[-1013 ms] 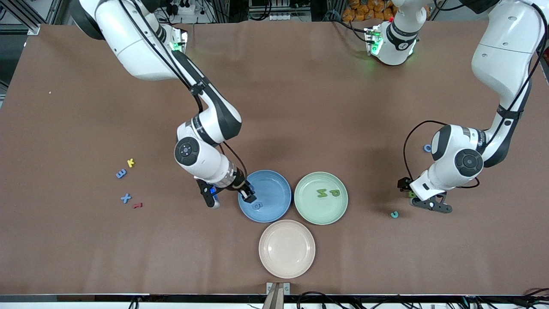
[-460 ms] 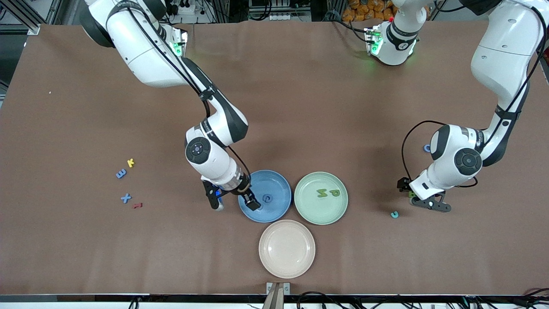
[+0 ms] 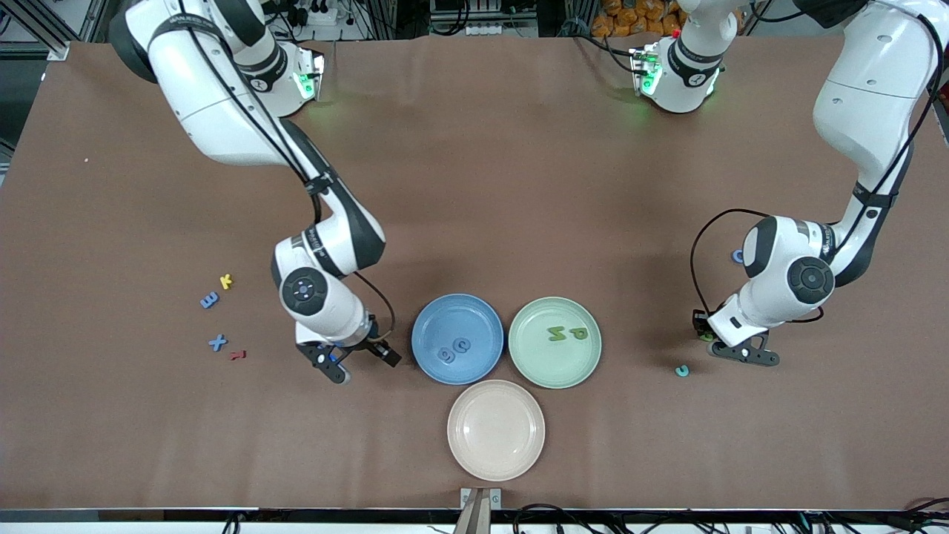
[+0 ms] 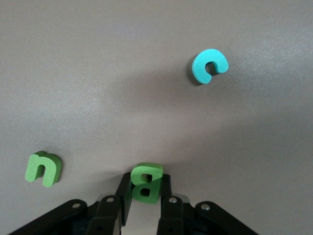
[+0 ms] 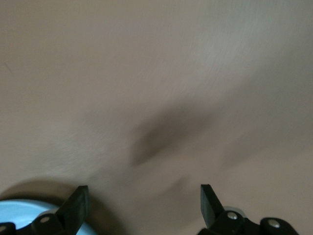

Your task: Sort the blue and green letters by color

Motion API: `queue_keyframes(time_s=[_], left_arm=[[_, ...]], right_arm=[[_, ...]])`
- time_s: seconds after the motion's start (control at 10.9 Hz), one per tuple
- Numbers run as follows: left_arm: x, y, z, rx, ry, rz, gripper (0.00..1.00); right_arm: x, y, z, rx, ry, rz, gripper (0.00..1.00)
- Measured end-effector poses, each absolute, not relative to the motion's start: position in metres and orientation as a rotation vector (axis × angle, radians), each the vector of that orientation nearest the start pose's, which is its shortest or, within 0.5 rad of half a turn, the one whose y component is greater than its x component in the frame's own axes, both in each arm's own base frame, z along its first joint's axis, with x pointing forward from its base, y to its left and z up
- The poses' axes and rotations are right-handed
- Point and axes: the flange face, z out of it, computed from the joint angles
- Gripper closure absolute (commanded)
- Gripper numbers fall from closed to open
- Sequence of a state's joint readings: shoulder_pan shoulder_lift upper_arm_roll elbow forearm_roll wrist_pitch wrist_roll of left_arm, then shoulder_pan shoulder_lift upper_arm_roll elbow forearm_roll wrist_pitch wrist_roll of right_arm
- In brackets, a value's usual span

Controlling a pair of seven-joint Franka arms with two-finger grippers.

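My left gripper (image 4: 145,190) is shut on a green letter B (image 4: 146,178) right at the table surface, toward the left arm's end (image 3: 706,336). A green letter n (image 4: 43,169) lies beside it, and a teal letter c (image 3: 681,370) lies nearer the front camera. My right gripper (image 3: 361,362) is open with nothing in it, just above the table beside the blue plate (image 3: 474,315). That plate holds two blue letters (image 3: 453,350). The green plate (image 3: 534,356) holds two green letters (image 3: 566,334). Two blue letters (image 3: 210,300) (image 3: 217,343) lie toward the right arm's end.
An empty pink plate (image 3: 496,429) sits nearest the front camera. A yellow letter (image 3: 226,281) and a dark red letter (image 3: 237,355) lie by the loose blue ones. One small blue letter (image 3: 738,256) lies beside the left arm's wrist.
The right gripper opened over the blue plate, left a second blue letter there, and moved off toward the right arm's end. The left gripper shut on the green B.
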State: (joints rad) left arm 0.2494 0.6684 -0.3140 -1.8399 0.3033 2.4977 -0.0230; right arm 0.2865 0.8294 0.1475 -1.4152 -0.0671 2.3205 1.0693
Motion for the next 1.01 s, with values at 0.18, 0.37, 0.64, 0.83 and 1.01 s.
queue_keyframes(time_s=[0.18, 0.37, 0.64, 0.83, 1.01], left_arm=[[0.647, -0.032, 0.182, -3.148, 0.303, -0.072, 1.0], [0.654, -0.046, 0.195, -3.166, 0.223, -0.118, 1.0], [0.659, -0.114, 0.233, -3.21, 0.098, -0.171, 1.0], [0.652, -0.179, 0.251, -3.225, -0.023, -0.177, 1.0], [0.639, -0.244, 0.261, -3.239, -0.143, -0.181, 1.0]], right_arm=[[0.683, 0.237, 0.226, -2.986, 0.715, -0.034, 0.0], [0.68, 0.175, 0.237, -3.05, 0.521, -0.016, 0.0], [0.667, 0.087, 0.234, -3.115, 0.162, 0.04, 0.0], [0.662, 0.034, 0.231, -3.137, -0.18, 0.056, 0.0], [0.659, -0.013, 0.226, -3.12, -0.451, 0.043, 0.0]])
